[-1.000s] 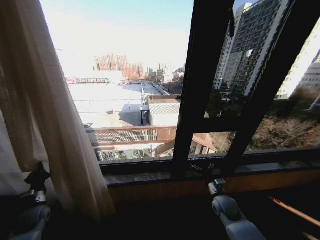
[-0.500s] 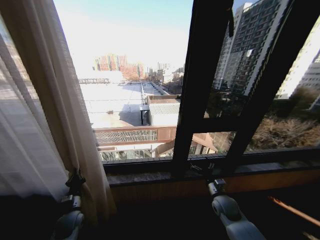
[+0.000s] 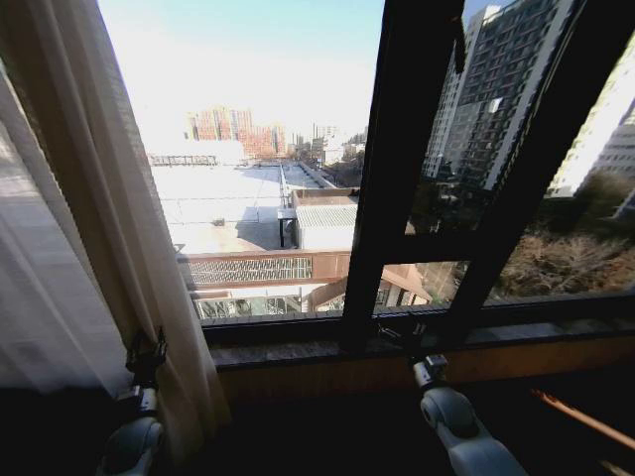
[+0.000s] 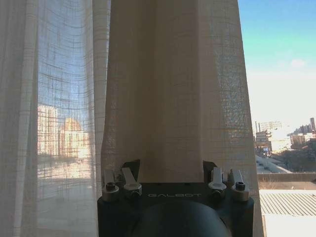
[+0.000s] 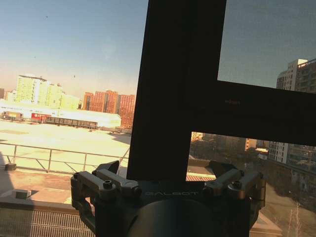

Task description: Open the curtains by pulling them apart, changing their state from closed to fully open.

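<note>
Curtains (image 3: 89, 218) hanging bunched at the window's left side, left gripper (image 3: 146, 349) sitting against their lower folds, its jaws opening, right gripper (image 3: 412, 332) resting spread and empty by the window frame (image 3: 397, 178).

Hard daylight pours through the window, glaring white in the upper middle of the head view. The sheer cream pleated curtains (image 3: 89, 228) glow translucent, while the dark window frame bars (image 3: 407, 169) and lower frame sink into shadow, bowed at the edges.
</note>
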Motion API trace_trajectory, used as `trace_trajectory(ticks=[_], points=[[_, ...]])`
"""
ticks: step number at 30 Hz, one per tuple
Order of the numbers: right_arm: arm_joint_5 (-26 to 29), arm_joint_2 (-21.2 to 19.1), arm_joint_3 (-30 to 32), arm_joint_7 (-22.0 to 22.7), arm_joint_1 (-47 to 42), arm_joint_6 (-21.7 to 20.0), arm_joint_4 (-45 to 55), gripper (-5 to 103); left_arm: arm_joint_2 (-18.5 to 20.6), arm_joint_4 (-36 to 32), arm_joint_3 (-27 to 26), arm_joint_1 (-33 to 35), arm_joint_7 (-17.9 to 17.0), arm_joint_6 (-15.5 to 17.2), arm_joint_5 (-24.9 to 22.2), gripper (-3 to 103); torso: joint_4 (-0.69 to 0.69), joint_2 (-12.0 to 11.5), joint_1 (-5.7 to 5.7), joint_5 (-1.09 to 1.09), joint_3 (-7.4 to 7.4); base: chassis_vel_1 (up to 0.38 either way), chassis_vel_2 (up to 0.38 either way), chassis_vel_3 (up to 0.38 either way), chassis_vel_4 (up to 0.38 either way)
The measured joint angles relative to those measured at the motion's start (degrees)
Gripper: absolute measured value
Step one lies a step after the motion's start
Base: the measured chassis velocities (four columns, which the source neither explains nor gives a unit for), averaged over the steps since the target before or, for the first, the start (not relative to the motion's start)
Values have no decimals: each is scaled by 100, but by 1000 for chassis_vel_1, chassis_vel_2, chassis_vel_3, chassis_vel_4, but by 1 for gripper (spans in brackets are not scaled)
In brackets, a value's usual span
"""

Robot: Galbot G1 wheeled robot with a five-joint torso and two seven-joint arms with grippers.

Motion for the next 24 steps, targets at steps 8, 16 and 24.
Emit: trace_trajectory(ticks=[8, 16, 24], points=[[0, 0, 0, 0, 0, 0, 0, 100, 2, 71, 71, 28, 21, -82, 7, 94, 0, 0, 0, -1, 0, 0, 0, 0, 0], [0, 0, 0, 0, 0, 0, 0, 100, 96, 3, 63, 111, 22, -94, 12, 100, 0, 0, 0, -1, 0, 0, 0, 0, 0], [0, 0, 0, 0, 0, 0, 0, 100, -80, -101, 144, -102, -230, 282, 255, 100, 2, 0, 0, 1, 0, 0, 0, 0, 0]])
